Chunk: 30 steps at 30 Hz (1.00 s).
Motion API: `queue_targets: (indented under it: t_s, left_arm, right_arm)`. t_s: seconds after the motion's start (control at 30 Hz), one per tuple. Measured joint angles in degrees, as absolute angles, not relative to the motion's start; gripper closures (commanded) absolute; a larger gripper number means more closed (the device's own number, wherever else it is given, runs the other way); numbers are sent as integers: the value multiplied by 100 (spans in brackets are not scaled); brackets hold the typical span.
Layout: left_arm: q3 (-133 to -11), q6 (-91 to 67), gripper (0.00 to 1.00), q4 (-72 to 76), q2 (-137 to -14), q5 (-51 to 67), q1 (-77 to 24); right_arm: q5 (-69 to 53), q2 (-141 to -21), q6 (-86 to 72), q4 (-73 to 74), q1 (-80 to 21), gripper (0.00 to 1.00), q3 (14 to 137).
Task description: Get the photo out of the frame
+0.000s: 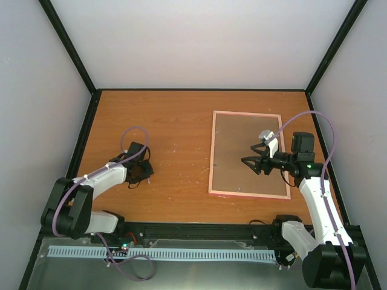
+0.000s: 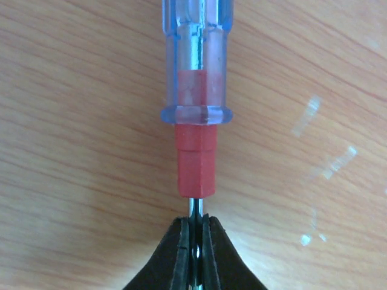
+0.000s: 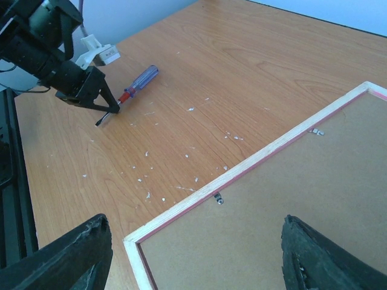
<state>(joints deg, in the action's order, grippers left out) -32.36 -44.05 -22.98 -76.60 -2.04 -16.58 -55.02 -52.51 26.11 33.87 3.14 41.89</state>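
- My left gripper (image 2: 195, 244) is clenched on the screwdriver (image 2: 195, 90), pinching its bare metal shank right beside the red collar; I'd keep that pinch firm only until my right gripper takes the handle
- My right gripper (image 1: 254, 162) hangs released, jaws wide, over the brown backing board (image 1: 239, 175)
- The frame (image 1: 213, 151) lies face down right of centre, the photo hidden beneath the board
- I'd bring the blade under each metal tab (image 3: 218, 197), turning it gently

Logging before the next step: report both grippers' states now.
Left gripper: shut on the screwdriver shaft.
Right gripper: open, empty, over the frame.
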Motion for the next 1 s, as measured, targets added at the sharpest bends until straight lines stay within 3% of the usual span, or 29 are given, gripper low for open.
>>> queue_targets:
  t_s: [0.27, 0.5, 0.67, 1.0]
  left_arm:
    - [-3236, -4086, 99, -1959, -6252, -294, -3218]
    - [-2775, -3317, 99, -663, -4978, 447, -3898]
    - [-2707, -2906, 99, -266, -4954, 679, -4619]
    - [-2849, -2388, 99, 56, -5389, 880, -5695]
  right_arm:
    - [-5269, -5570, 2335, 3461, 311, 26, 4372]
    - [-5118, -6869, 2290, 4300, 45, 28, 6084]
    - [-5166, -7581, 2427, 4928, -731, 28, 6790]
    - [-5221, -7625, 2655, 5492, -2504, 26, 6810]
